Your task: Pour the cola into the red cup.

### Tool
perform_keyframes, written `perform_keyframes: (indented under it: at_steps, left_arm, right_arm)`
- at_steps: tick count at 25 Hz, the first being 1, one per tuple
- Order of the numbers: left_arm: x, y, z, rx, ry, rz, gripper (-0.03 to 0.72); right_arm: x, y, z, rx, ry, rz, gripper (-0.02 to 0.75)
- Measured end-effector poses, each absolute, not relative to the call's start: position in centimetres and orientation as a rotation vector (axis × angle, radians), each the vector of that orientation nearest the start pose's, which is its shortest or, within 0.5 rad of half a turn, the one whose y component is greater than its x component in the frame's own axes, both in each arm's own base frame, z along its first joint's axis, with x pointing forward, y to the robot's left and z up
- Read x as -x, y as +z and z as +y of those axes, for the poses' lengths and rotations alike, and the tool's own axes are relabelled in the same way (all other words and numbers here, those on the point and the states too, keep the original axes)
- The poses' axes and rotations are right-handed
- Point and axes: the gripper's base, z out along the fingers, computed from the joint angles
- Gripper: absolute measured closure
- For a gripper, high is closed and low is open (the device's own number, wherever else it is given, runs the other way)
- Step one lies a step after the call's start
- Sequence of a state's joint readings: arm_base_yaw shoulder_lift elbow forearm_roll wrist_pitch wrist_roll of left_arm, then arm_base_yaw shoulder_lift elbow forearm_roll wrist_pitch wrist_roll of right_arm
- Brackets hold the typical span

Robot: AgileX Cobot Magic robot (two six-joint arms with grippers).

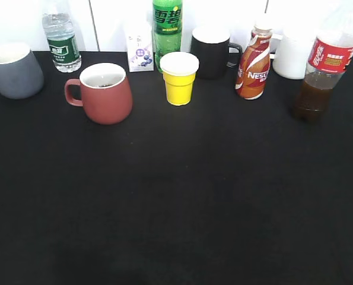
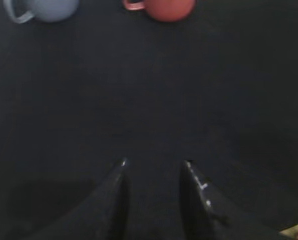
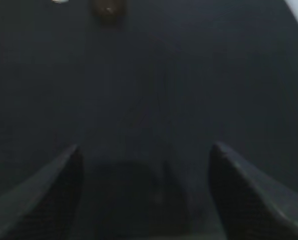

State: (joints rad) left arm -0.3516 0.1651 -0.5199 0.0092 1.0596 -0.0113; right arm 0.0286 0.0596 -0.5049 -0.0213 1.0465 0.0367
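Note:
The cola bottle (image 1: 323,71) stands upright at the far right of the black table, with a red label and dark drink in its lower part; its cap is out of frame. Its base shows faintly in the right wrist view (image 3: 108,9). The red cup (image 1: 103,93) stands at the left, handle to the left, with something dark inside; it also shows in the left wrist view (image 2: 165,7). My left gripper (image 2: 154,162) is open and empty above bare cloth. My right gripper (image 3: 144,147) is wide open and empty. Neither gripper shows in the exterior view.
Along the back stand a grey mug (image 1: 13,70), a water bottle (image 1: 61,38), a small carton (image 1: 140,50), a green Sprite bottle (image 1: 167,29), a yellow paper cup (image 1: 179,78), a black mug (image 1: 212,52), a Nescafe bottle (image 1: 254,62) and a white jug (image 1: 292,56).

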Motion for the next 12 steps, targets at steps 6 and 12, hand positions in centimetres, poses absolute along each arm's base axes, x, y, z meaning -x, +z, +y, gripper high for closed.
perform_keyframes:
  at_steps: [6, 12]
  left_arm:
    - [-1.83, 28.13, -0.62, -0.376, -0.194, 2.165, 0.427]
    - [-1.87, 28.13, -0.48, -0.302, -0.154, 2.173, 0.427]
  right_arm:
    - [-0.46, 28.00, -0.17, -0.013, 0.015, 2.083, 0.162]
    - [0.42, 28.01, -0.19, -0.014, 0.018, 2.024, 0.164]
